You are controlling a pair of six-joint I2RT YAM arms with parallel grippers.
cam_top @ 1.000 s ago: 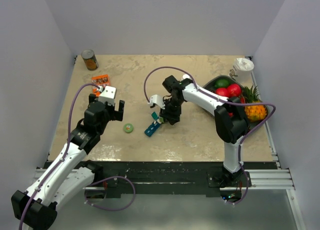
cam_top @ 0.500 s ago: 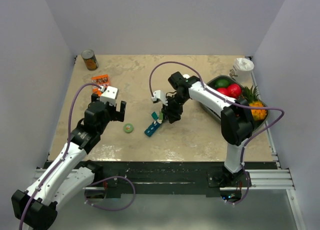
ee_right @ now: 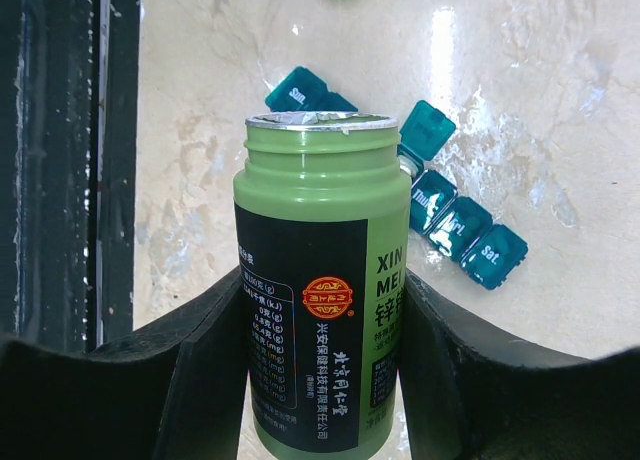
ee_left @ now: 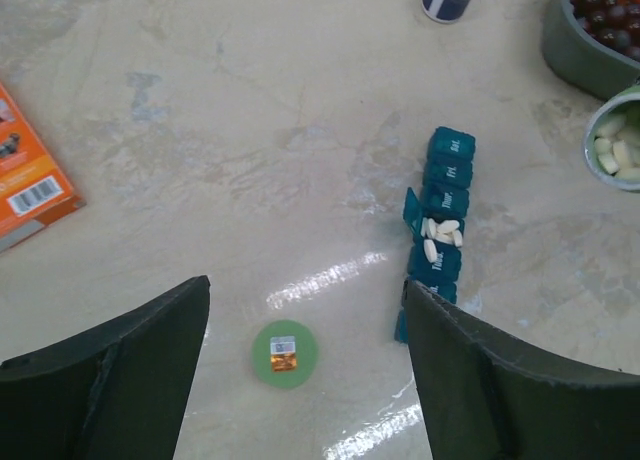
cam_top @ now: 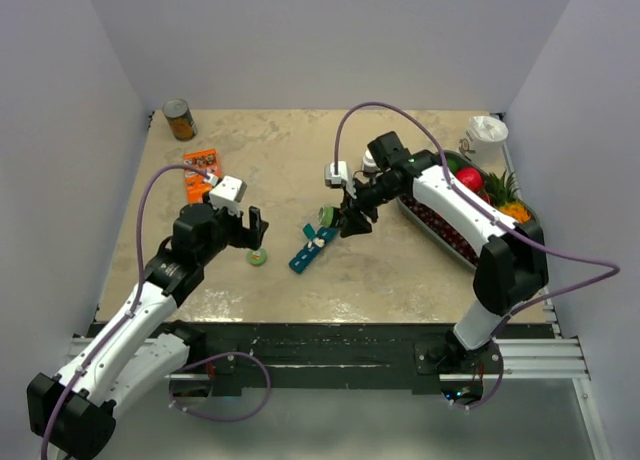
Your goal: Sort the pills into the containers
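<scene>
The teal pill organizer strip (cam_top: pixel 311 247) lies on the table mid-centre; it also shows in the left wrist view (ee_left: pixel 437 230) with one lid up and several white pills (ee_left: pixel 440 233) in that compartment, and in the right wrist view (ee_right: pixel 455 225). My right gripper (cam_top: pixel 352 220) is shut on an open green pill bottle (ee_right: pixel 318 315), held above and just right of the strip. My left gripper (cam_top: pixel 252 228) is open and empty, above a green bottle cap (ee_left: pixel 286 352) that lies left of the strip (cam_top: pixel 257 257).
A brown tin can (cam_top: pixel 180 120) stands at the far left. An orange box (cam_top: pixel 201 167) lies behind the left arm. A grey fruit tray (cam_top: pixel 440 230) sits at the right, with a white cup (cam_top: pixel 486 135) behind it.
My right gripper has moved up above the strip with the bottle. My left gripper has moved right, toward the green cap.
</scene>
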